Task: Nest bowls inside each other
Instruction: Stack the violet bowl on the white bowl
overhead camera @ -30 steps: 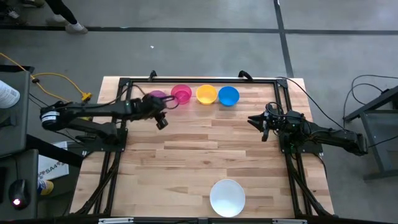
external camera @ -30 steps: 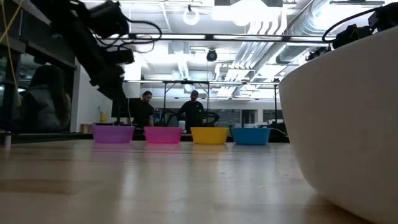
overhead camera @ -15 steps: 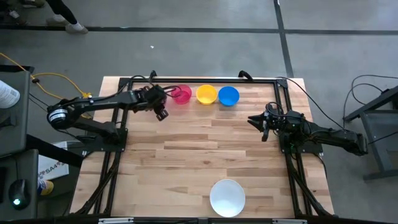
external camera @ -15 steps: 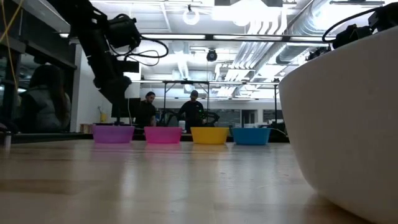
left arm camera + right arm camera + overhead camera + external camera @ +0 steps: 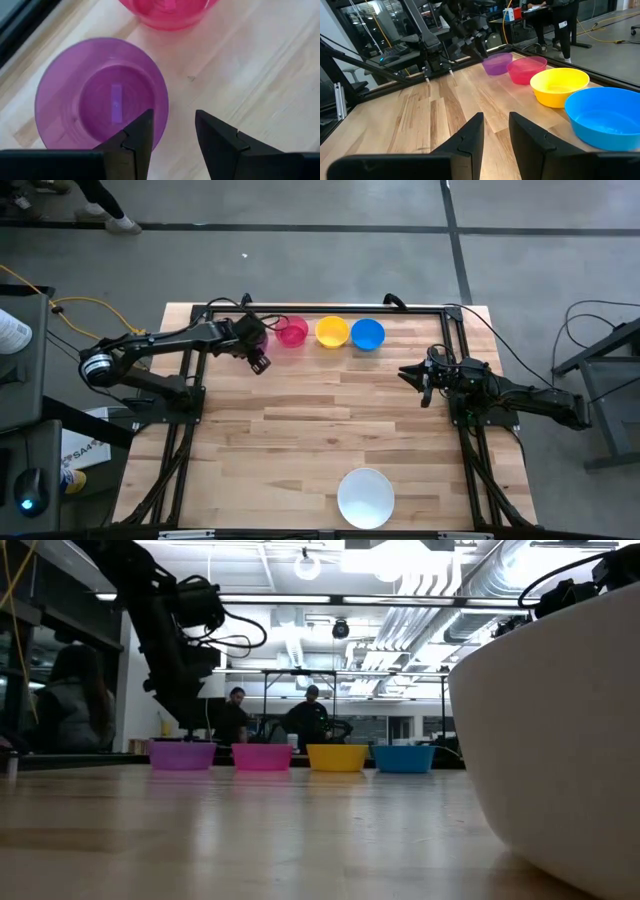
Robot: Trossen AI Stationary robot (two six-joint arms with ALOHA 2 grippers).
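Note:
Four small bowls stand in a row on their bases along the table's far edge: purple (image 5: pixel 182 754), pink (image 5: pixel 292 332), yellow (image 5: pixel 332 331) and blue (image 5: pixel 368 334). The large white bowl (image 5: pixel 365 497) sits alone at the near edge. My left gripper (image 5: pixel 174 135) hangs open above the purple bowl (image 5: pixel 100 97), over its rim on the side toward the table's near edge. In the high view, my left gripper (image 5: pixel 258 352) hides most of the purple bowl. My right gripper (image 5: pixel 496 132) waits open at the table's right side, pointing level.
A black frame rail (image 5: pixel 320 309) runs behind the bowl row and down both sides of the table. Bare wood (image 5: pixel 330 420) lies between the row and the white bowl. In the low view, people (image 5: pixel 310 715) stand in the room beyond the far edge.
My left gripper has swung toward the table's far edge and come over the purple bowl, tipping further downward. Its fingers have stayed open. The bowls have not moved.

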